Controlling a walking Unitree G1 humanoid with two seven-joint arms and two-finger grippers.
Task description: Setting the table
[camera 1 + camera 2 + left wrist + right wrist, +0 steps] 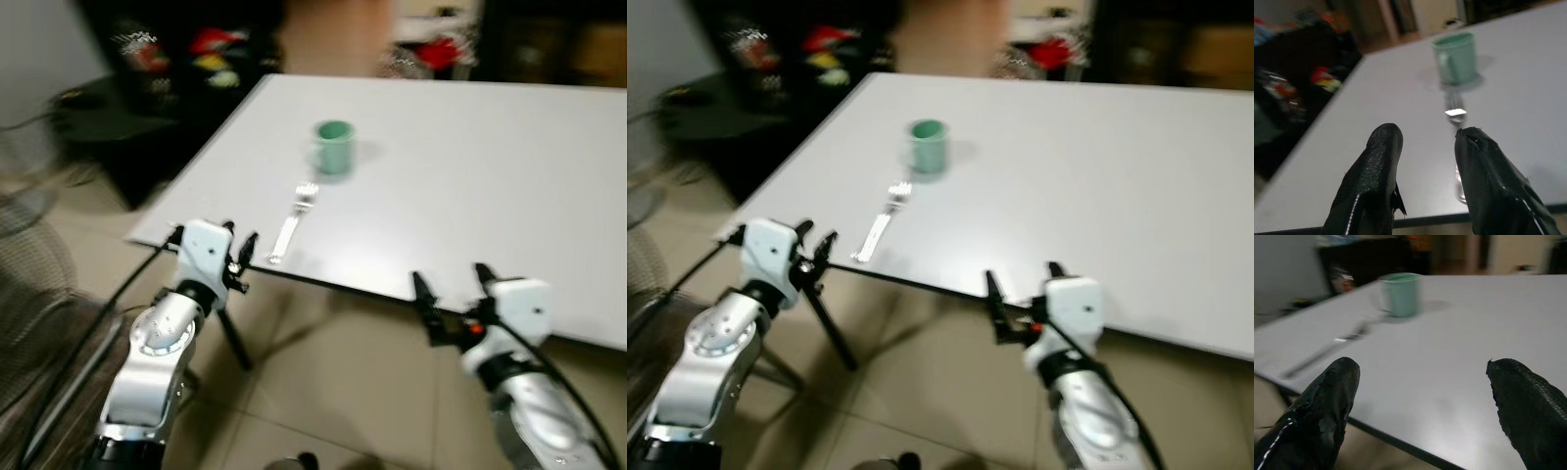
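A pale green mug [334, 146] stands on the white table [460, 186], left of its middle. A silver fork [293, 222] lies just in front of the mug, handle toward the near edge. My left gripper [242, 250] hovers at the table's near-left edge, close to the fork's handle, its fingers [1377, 161] open and holding nothing. My right gripper [452, 284] is open at the near edge further right, its wide-spread fingers [1332, 391] holding nothing. The mug [1399, 293] and fork [1332, 348] lie ahead of it to the left.
A dark low table [108, 117] with a cable and colourful items behind it stands left of the white table. A wire fan guard [24, 245] is at the far left. Tiled floor [323, 392] lies below the table's folding leg [233, 338].
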